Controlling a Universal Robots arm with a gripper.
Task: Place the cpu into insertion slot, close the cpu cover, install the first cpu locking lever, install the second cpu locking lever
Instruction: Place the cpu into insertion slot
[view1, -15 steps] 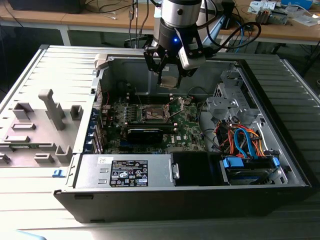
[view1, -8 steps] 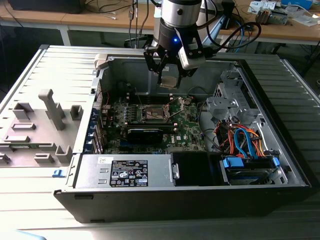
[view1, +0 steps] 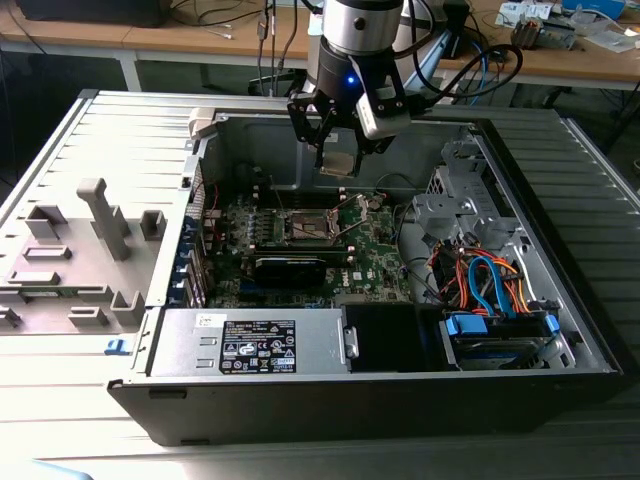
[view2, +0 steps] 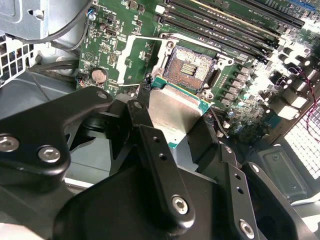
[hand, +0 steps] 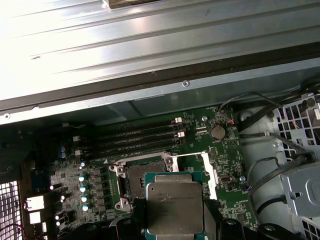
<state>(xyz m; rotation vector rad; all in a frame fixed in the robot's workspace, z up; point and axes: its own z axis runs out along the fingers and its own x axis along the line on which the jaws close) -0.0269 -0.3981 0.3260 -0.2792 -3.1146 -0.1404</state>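
The cpu is clamped by its edges in the gripper and held above the board, apart from the uncovered slot. It is kept level, seemingly to match the slot.

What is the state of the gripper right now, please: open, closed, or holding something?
The gripper is closed, holding the cpu, which is not yet in the insertion slot.
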